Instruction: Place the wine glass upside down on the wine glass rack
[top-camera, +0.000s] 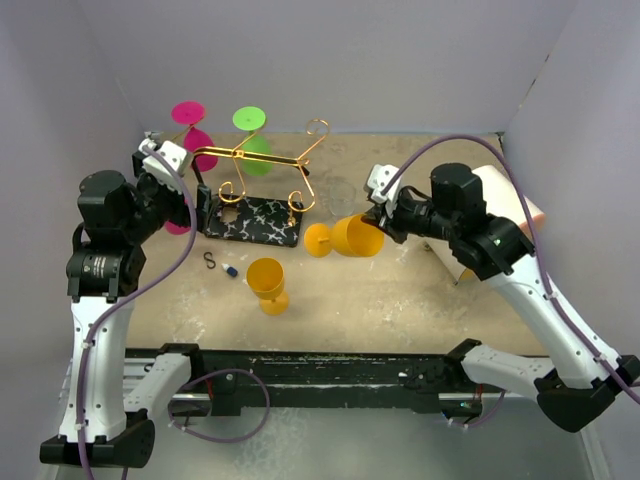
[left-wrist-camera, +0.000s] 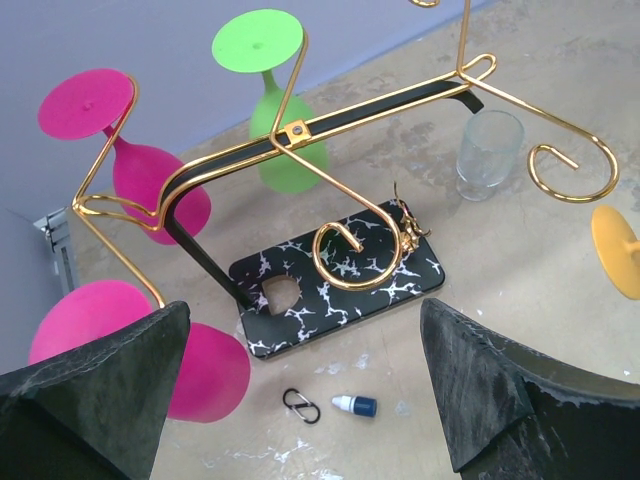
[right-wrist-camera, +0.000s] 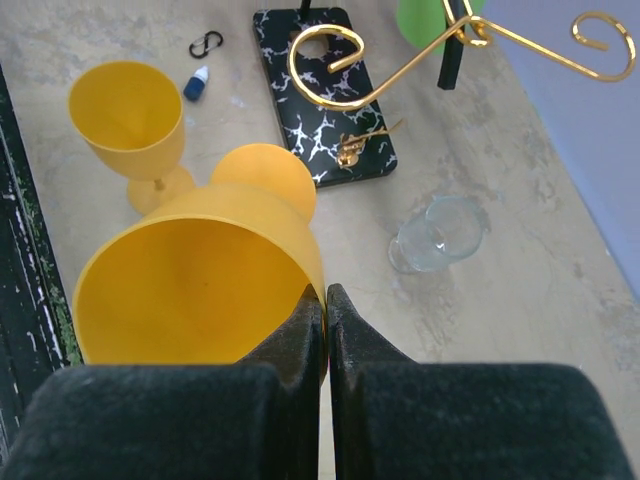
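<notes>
The wine glass rack (top-camera: 262, 160) is gold wire with spiral curls on a black marbled base (top-camera: 255, 220). It also shows in the left wrist view (left-wrist-camera: 300, 130) and the right wrist view (right-wrist-camera: 325, 65). My right gripper (top-camera: 378, 222) is shut on the rim of a yellow wine glass (top-camera: 352, 236), held on its side right of the rack with its foot toward the base. In the right wrist view the fingers (right-wrist-camera: 300, 340) pinch the rim of the glass (right-wrist-camera: 190, 280). My left gripper (top-camera: 205, 210) is open and empty at the base's left end.
Two pink glasses (left-wrist-camera: 150, 180) and a green one (left-wrist-camera: 285, 150) hang upside down on the rack; one pink glass (left-wrist-camera: 130, 350) is by my left finger. A second yellow glass (top-camera: 267, 283) stands upright in front. A clear tumbler (right-wrist-camera: 440, 232), a carabiner (top-camera: 210, 261) and a small blue bottle (top-camera: 231, 272) lie nearby.
</notes>
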